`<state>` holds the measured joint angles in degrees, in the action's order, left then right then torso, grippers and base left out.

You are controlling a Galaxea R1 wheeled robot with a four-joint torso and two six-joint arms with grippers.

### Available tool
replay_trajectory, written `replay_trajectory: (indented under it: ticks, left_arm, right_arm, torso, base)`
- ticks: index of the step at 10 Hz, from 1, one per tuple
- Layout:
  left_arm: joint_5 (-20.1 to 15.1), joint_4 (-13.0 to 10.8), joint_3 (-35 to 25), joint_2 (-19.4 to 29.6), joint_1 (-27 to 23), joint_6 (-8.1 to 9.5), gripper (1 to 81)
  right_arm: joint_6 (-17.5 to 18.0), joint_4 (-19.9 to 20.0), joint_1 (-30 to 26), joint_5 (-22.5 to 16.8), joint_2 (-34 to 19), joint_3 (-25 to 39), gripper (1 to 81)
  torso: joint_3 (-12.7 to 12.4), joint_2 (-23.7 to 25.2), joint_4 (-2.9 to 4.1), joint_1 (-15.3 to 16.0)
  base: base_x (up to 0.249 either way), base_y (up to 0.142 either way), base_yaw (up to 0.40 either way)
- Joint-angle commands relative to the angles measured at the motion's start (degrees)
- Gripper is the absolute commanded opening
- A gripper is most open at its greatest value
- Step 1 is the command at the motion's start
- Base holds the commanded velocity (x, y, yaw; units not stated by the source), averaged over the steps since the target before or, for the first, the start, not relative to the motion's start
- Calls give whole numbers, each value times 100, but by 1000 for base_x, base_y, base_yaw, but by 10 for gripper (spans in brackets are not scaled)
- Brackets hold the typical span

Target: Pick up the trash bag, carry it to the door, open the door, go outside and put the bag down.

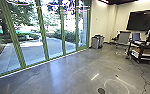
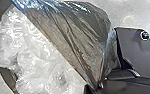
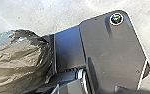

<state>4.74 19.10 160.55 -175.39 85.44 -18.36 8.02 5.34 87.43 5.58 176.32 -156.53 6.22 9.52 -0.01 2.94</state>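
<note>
Bulging dark grey plastic trash bag (image 2: 76, 37), maybe brushing my dark base (image 3: 111, 50), could tear if I swerve; can't tell pincers' opening or hold.

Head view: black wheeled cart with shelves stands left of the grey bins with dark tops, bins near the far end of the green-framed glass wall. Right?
Wrong side. Head view shows the black wheeled cart with shelves right of the grey bins with dark tops. Bins near the green-framed glass wall's far end: correct.
</note>
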Motion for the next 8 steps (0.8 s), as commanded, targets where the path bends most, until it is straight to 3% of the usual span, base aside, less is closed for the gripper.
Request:
replay_trajectory:
  ticks: [1,5,8]
  left_arm:
    - [-298,-29,20,3,-313,-36,10]
    - [-298,-21,20,12,-313,-45,10]
    - [-298,-21,20,12,-313,-45,10]
  right_arm:
    - [-11,11,-300,-295,11,0,811]
    - [-11,20,-300,-295,11,0,811]
    - [-11,20,-300,-295,10,-8,811]
  torso:
    - [0,0,0,0]
    - [0,0,0,-2]
    - [-2,4,0,-13]
  base:
    - [0,0,0]
    - [0,0,0]
    - [91,0,0]
